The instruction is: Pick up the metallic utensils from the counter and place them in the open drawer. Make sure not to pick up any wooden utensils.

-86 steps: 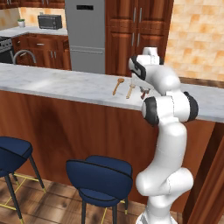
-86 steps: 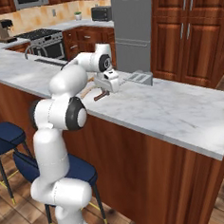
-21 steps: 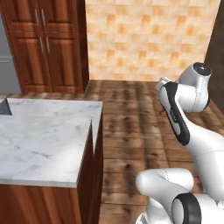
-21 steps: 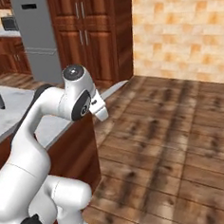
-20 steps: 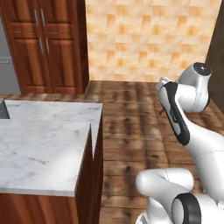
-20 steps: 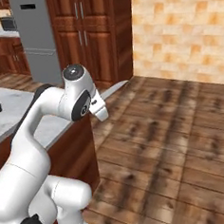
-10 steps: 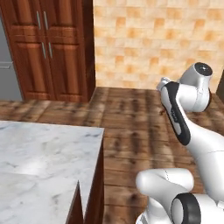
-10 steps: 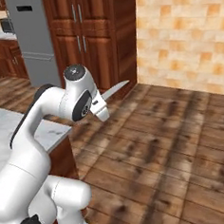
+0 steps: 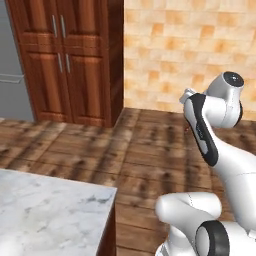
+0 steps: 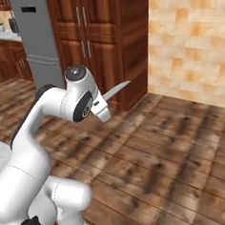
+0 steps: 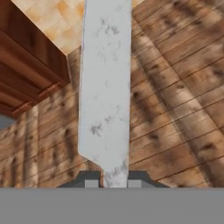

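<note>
1. A metal knife (image 11: 105, 92), silver-grey with a flat speckled blade, is pinched at its narrow end between the gripper (image 11: 114, 180) finger tips (image 11: 91, 179). The jaws stand narrow, closed on the utensil.
2. In the right base view the knife blade (image 10: 116, 90) juts out from the gripper at the arm's raised wrist, pointing toward the tall cabinets (image 10: 101, 36), well above the wooden plank floor (image 10: 175, 152).
3. The counter (image 9: 47, 212), white-grey veined marble, shows its corner at the lower left of the left base view; the surface in view is bare marble. The knife is well apart from it.
4. The left base view shows the arm (image 9: 210, 117) folded up at the right against a tan tiled wall (image 9: 192, 47); the knife cannot be made out there.
5. The right base view adds a grey refrigerator (image 10: 34, 37) beside the reddish-brown cabinets.
6. The hand view shows the blade running up the middle, over floor planks, a cabinet corner (image 11: 30, 70) and tile.
</note>
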Robot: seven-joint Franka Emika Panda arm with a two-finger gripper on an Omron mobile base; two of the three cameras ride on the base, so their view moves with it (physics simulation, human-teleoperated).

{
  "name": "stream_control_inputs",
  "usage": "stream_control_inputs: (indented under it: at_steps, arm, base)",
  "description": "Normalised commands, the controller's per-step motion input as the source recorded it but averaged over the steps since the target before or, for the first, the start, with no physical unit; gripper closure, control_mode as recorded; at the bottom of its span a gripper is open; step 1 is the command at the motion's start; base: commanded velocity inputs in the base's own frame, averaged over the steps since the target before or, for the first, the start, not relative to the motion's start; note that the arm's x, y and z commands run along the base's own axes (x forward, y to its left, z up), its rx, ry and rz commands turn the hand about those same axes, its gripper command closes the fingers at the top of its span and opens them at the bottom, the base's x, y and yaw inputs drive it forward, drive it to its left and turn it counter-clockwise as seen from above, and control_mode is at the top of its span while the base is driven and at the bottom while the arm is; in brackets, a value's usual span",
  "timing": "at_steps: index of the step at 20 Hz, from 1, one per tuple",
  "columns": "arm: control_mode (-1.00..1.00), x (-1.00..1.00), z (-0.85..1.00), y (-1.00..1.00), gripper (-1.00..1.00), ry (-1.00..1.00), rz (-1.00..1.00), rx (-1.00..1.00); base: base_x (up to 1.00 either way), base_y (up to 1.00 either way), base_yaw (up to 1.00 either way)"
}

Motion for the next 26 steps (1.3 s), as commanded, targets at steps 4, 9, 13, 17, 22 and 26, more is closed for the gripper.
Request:
stream_control_inputs:
  at_steps: [4,9,13,17,22,26]
  arm:
    - [1.00,0.00,0.00,0.00,1.00,0.00,0.00,0.00]
    - [1.00,0.00,0.00,0.00,1.00,0.00,0.00,0.00]
    - [1.00,0.00,0.00,0.00,1.00,0.00,0.00,0.00]
    - [1.00,0.00,0.00,0.00,1.00,0.00,0.00,0.00]
    - [1.00,0.00,0.00,0.00,1.00,0.00,0.00,0.00]
    - [1.00,0.00,0.00,0.00,1.00,0.00,0.00,0.00]
  base:
    - [1.00,-0.18,0.26]
    - [1.00,-0.01,0.39]
    - [1.00,-0.06,0.46]
    - [1.00,-0.19,0.49]
    - [1.00,-0.18,0.51]
    - [1.00,-0.13,0.55]
